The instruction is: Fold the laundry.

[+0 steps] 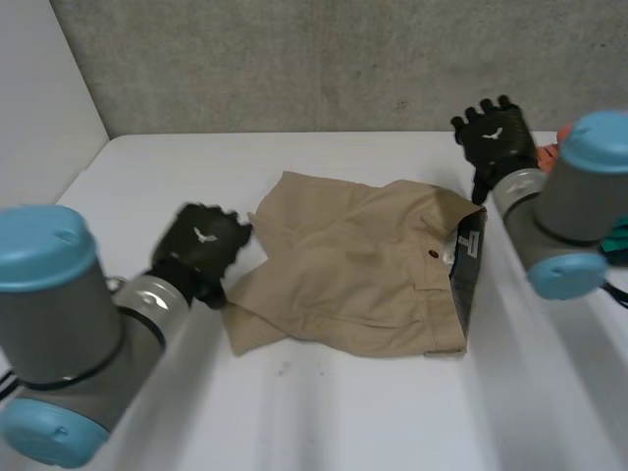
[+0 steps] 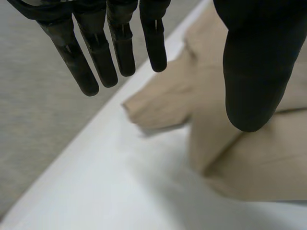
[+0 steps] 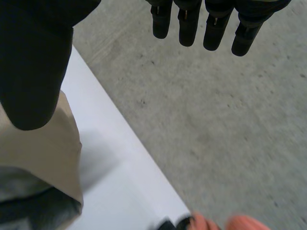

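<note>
Shorts: tan, lying rumpled at the middle of the counter, waistband toward the right edge, dark lining showing.
Left robot hand: fingers straight and spread, holding nothing, just beside the shorts' left leg hem.
Right robot hand: fingers spread, empty, toward the far right corner, beyond the waistband.

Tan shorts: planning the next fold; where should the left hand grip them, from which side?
Probably the near leg hem of the tan fabric shorts, approached from the black left hand's side: it lies free at the cloth's edge, nearest that open hand.
</note>
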`<state>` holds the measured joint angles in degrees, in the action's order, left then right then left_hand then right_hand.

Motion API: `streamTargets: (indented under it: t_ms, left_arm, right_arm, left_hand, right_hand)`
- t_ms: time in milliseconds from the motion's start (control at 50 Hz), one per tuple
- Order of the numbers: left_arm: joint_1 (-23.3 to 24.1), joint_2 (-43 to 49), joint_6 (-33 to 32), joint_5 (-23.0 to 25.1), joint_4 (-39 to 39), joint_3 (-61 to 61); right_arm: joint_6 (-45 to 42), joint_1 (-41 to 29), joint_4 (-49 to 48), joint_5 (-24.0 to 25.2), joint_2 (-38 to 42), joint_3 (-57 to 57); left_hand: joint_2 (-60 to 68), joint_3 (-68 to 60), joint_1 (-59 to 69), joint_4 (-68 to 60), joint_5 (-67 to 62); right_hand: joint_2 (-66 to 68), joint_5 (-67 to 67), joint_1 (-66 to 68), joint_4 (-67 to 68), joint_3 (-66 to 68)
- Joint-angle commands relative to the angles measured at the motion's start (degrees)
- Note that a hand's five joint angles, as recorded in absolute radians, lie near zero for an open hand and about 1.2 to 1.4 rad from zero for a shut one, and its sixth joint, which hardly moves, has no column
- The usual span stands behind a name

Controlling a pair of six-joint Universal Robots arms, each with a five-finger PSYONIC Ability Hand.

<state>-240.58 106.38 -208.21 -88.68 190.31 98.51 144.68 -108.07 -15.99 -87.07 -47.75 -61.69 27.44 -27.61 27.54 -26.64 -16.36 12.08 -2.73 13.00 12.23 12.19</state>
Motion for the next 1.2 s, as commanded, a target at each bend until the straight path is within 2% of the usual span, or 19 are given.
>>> streamTargets:
  t_ms: [20,100,160,240,300,420,520,540,560,580,600,640,680,740,800,960,1040,1100,1200]
  left_arm:
    - [-4.46,-7.68,0.35,0.87,-1.08,2.39]
    - [-5.16,-7.77,1.23,4.03,-1.52,2.83]
    - [-6.39,-6.89,1.58,7.81,-2.22,2.83]
    - [-10.25,-2.51,1.84,13.08,-2.58,2.13]
    - [-12.18,2.32,1.93,16.25,-2.66,0.91]
    - [-12.63,9.19,2.19,17.58,-4.33,-2.96]
    - [-12.55,13.41,3.25,17.75,-6.53,-5.69]
    - [-12.46,13.68,3.34,17.75,-6.70,-5.78]
    - [-12.37,13.77,3.51,17.84,-6.71,-5.78]
    - [-12.19,13.77,3.77,17.84,-6.71,-5.87]
    - [-11.76,13.77,4.04,17.84,-6.62,-5.96]
    - [-11.40,13.68,4.48,17.84,-6.53,-5.96]
    - [-10.97,13.68,4.92,17.75,-6.36,-6.13]
    - [-10.79,13.50,5.01,17.23,-6.00,-6.57]
    - [-11.05,12.01,4.83,16.96,-5.92,-7.19]
    - [-11.14,-7.83,4.22,10.38,-5.92,-7.19]
    - [-10.96,-19.52,4.30,8.52,-6.00,-7.54]
    - [-10.87,-26.56,4.30,8.52,-6.18,-8.33]
    - [-10.70,-28.16,4.13,8.44,-8.90,-9.91]
  right_arm:
    - [2.09,0.58,18.15,-1.35,-19.82,-16.77]
    - [8.40,0.49,25.54,-0.91,-23.34,-22.57]
    - [12.37,0.49,27.41,0.05,-24.76,-26.80]
    - [15.55,0.23,24.96,3.74,-25.20,-33.92]
    - [16.51,-0.30,18.38,5.15,-25.38,-38.23]
    - [15.82,-3.71,6.96,4.28,-22.41,-41.67]
    - [15.55,-4.87,5.45,2.87,-18.26,-40.44]
    - [15.55,-4.96,5.27,2.43,-18.09,-40.26]
    - [15.64,-5.05,5.01,1.91,-18.00,-40.09]
    - [15.64,-5.13,4.74,1.73,-18.08,-40.08]
    - [15.55,-5.13,4.57,1.64,-18.08,-40.00]
    - [15.55,-5.31,3.78,1.90,-18.26,-39.91]
    - [15.46,-5.48,3.95,1.99,-18.52,-39.73]
    - [14.41,-5.49,4.30,1.90,-21.15,-39.73]
    - [10.39,-5.40,5.43,1.55,-25.27,-39.47]
    - [-1.05,-4.69,13.07,0.85,-40.38,-32.46]
    - [-1.50,-4.52,18.08,0.85,-45.32,-25.26]
    - [-1.50,-4.52,23.17,0.85,-47.52,-19.02]
    - [-1.85,-4.52,29.08,0.85,-46.91,-13.28]
  left_hand:
    - [0.43,-0.26,0.34,-1.24,-1.52]
    - [0.43,-0.26,0.34,-1.24,-1.52]
    - [0.60,-0.43,0.51,-1.41,-1.69]
    - [1.10,-0.93,1.01,-1.91,-2.19]
    - [1.61,-1.44,1.52,-2.41,-2.69]
    - [8.82,-8.66,8.73,-9.63,-9.91]
    - [19.56,-19.39,19.47,-20.37,-20.65]
    - [22.94,-22.77,22.85,-23.74,-24.03]
    - [26.47,-26.30,26.38,-27.28,-27.56]
    - [30.00,-29.83,29.91,-30.81,-31.09]
    - [38.53,-38.36,38.44,-39.34,-39.62]
    - [46.65,-46.48,46.56,-47.46,-47.74]
    - [52.53,-52.36,52.44,-53.33,-53.61]
    - [52.56,-52.39,52.46,-53.36,-53.64]
    - [52.56,-52.39,52.46,-53.36,-53.64]
    - [52.56,-52.39,52.46,-53.36,-53.64]
    - [52.56,-52.39,52.46,-53.36,-53.64]
    - [52.56,-52.39,52.46,-53.36,-53.64]
    - [52.56,-52.39,52.46,-53.36,-53.64]
  right_hand:
    - [-2.08,2.73,-3.00,-2.23,-2.19]
    - [-2.08,2.73,-3.00,-2.23,-2.19]
    - [-2.08,2.73,-3.00,-2.23,-2.19]
    - [-0.16,0.81,-1.08,-0.31,-0.27]
    - [6.24,-5.59,5.31,6.09,6.13]
    - [18.99,-18.34,18.07,18.84,18.88]
    - [26.24,-25.59,25.32,26.09,26.13]
    - [30.60,-29.94,29.67,30.45,30.49]
    - [45.46,-44.81,44.54,45.31,45.35]
    - [53.27,-52.62,52.35,53.12,53.16]
    - [59.34,-58.69,58.42,59.19,59.23]
    - [67.90,-67.24,66.97,67.74,67.79]
    - [67.92,-67.27,67.00,67.77,67.81]
    - [67.92,-67.27,67.00,67.77,67.81]
    - [67.92,-67.27,67.00,67.77,67.81]
    - [67.92,-67.27,67.00,67.77,67.81]
    - [67.92,-67.27,67.00,67.77,67.81]
    - [67.92,-67.27,67.00,67.77,67.81]
    - [67.92,-67.27,67.00,67.77,67.81]
